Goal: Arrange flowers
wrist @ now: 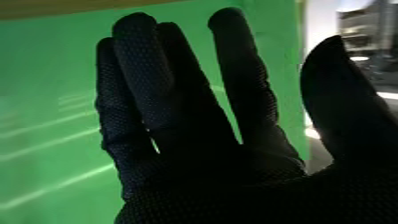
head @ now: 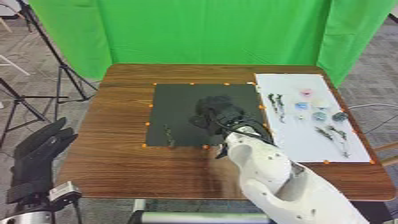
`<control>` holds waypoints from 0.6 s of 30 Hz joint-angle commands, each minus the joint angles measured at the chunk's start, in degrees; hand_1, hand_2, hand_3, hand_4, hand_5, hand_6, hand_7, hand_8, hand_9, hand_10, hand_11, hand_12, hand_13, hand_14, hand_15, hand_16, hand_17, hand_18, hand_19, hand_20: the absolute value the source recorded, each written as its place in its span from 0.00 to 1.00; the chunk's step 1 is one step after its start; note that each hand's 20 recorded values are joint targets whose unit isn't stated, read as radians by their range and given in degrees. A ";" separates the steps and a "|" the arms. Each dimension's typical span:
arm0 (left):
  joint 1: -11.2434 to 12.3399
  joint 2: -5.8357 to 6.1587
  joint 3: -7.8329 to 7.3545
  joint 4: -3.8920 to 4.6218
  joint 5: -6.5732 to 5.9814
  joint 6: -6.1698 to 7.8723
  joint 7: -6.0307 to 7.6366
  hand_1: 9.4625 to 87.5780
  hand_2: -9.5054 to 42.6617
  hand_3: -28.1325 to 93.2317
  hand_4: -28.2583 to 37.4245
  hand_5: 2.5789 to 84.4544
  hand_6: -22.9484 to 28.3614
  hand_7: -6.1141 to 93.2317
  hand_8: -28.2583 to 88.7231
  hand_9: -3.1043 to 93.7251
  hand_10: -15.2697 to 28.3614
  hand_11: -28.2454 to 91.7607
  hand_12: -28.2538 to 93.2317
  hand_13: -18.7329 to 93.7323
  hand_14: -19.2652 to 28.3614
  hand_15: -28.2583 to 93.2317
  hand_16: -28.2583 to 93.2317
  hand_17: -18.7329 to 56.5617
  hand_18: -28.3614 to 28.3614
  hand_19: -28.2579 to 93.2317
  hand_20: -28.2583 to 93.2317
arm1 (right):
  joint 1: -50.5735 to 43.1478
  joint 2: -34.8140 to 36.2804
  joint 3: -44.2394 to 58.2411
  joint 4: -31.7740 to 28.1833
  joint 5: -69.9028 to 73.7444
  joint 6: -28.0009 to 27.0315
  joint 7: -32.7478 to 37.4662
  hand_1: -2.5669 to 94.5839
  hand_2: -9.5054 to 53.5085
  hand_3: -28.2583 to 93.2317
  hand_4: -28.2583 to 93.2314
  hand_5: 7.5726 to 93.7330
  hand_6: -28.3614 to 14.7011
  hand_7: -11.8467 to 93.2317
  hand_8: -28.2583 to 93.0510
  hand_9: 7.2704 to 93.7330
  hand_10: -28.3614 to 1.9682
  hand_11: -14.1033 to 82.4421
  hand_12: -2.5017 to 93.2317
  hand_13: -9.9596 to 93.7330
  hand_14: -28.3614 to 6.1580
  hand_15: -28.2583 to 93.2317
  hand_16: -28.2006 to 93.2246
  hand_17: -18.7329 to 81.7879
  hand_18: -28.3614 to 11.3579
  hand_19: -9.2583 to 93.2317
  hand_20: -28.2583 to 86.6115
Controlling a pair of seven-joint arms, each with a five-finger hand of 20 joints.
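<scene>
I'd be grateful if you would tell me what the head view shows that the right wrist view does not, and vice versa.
Head view: the left hand with its fingers extended, the black mat with a leafy stem lying on it, and the white sheet holding more leafy stems and small blooms, including a pink one.

Right wrist view: pale streaks of light across the green.

Both: the right hand in its black glove, and the green backdrop.
</scene>
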 commanded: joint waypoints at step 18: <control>1.66 1.52 -1.19 -1.58 -0.51 1.35 -0.23 0.20 0.27 0.92 0.12 0.46 0.64 0.24 0.15 0.42 0.81 0.54 0.30 0.39 0.97 0.74 0.10 0.13 0.88 0.70 0.26 | -10.03 13.79 26.08 2.03 10.31 -3.22 15.19 0.29 0.26 0.86 0.08 0.60 0.39 0.26 0.16 0.69 0.26 0.56 0.25 0.75 0.40 0.87 0.36 0.51 0.10 0.96 0.20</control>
